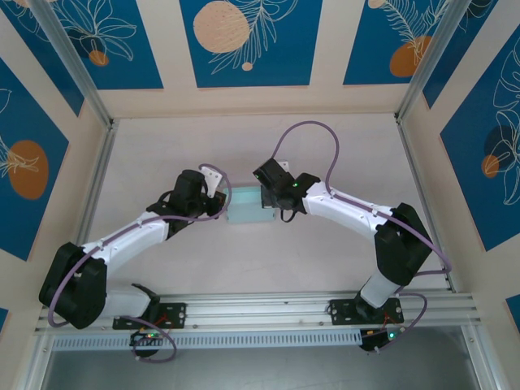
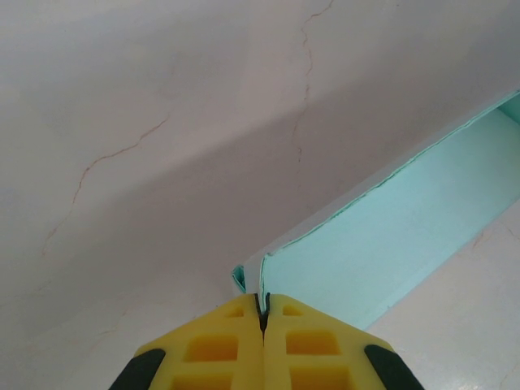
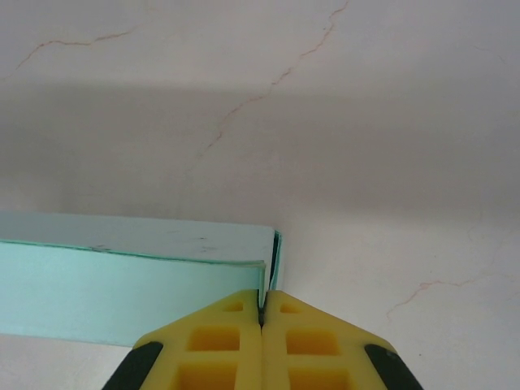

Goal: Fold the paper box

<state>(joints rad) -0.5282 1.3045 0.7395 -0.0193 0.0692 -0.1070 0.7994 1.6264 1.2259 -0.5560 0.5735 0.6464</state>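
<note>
Cream, faintly veined tabletop (image 1: pixel 244 146) inside blue flower-printed walls (image 1: pixel 252 41) is below one pale light-blue paper box (image 1: pixel 244 205), shallow and rectangular, held up at the middle between the two arms. The left gripper (image 2: pixel 262 313) has its yellow fingers (image 2: pixel 211 349) pinched together on the thin upright wall at the box's left end. The right gripper (image 3: pixel 262 307) is clamped the same way on the wall at the opposite end. Card this thin is probably very light, springy at the creases and easily dented or torn, so it is best taken by the wall edges near the corners, with a gentle pull. Count: one box, two grippers, both gripping it
</note>
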